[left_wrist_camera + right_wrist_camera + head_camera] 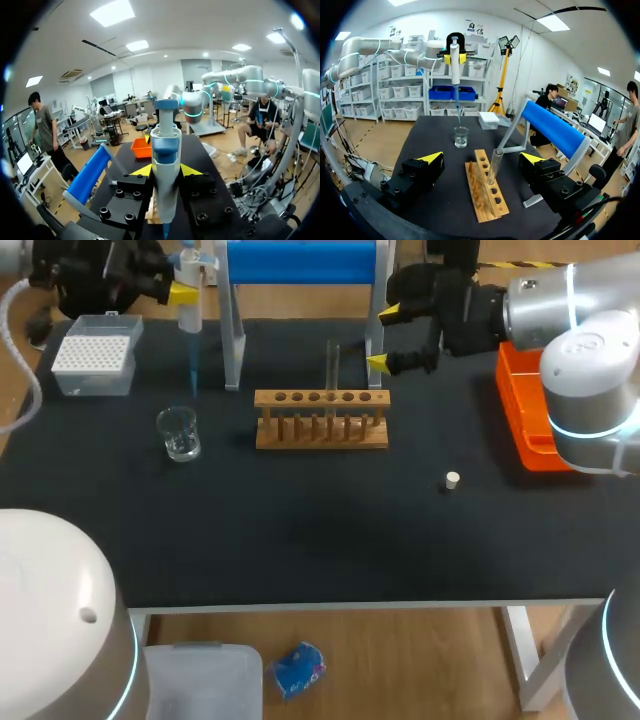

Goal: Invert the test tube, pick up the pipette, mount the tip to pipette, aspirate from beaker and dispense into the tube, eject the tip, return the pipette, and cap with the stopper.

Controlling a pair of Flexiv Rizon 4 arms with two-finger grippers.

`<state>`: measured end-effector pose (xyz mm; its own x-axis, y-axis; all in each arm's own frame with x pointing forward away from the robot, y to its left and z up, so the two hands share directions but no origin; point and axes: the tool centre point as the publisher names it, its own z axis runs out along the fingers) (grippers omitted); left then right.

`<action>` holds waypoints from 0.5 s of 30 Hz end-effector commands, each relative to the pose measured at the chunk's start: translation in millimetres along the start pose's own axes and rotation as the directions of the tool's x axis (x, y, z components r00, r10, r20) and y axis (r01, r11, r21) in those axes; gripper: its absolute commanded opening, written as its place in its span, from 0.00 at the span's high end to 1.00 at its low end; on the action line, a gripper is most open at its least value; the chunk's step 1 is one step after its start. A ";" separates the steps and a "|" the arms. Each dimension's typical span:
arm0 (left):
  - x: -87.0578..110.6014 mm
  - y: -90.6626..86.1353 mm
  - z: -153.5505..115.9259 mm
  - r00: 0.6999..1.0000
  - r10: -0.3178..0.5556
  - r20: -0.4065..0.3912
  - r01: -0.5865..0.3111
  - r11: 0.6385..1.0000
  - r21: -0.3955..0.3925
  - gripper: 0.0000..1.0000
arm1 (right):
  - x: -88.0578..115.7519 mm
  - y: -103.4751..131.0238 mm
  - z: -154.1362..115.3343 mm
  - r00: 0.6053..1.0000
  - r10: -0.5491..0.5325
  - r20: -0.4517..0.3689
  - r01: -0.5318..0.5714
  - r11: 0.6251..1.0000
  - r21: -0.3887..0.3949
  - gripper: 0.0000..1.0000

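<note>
Head view: our left end effector grips the pipette by its body. Our right end effector stands open near the test tube, which we judge fragile, slippery glass.

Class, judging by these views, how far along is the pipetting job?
Done: the test tube stands in the rack, and a tip is on the pipette. In hand: the left gripper holds the pipette raised near the beaker. Left: aspirating, dispensing, ejecting, returning, capping; the stopper lies on the table.
</note>
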<state>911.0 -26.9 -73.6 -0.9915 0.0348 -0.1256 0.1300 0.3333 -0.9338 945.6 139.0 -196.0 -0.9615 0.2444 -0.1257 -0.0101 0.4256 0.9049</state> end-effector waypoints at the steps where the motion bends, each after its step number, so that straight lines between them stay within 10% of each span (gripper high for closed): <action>1: -6.7 -16.9 20.2 0.999 0.023 -0.032 -0.023 1.000 0.002 1.00 | -0.2 -0.4 -0.3 1.000 0.000 -0.001 0.000 1.000 -0.001 0.00; 15: -19.8 -60.8 74.8 0.993 0.020 -0.114 -0.015 0.999 0.040 1.00 | -0.2 -0.4 -0.3 1.000 0.000 -0.001 0.000 1.000 -0.001 0.00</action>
<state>917.8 -118.0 -40.0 -0.9846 0.1351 -0.1107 0.1464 0.2927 -0.9449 945.7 139.1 -196.0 -0.9615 0.2445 -0.1258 -0.0102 0.4256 0.9049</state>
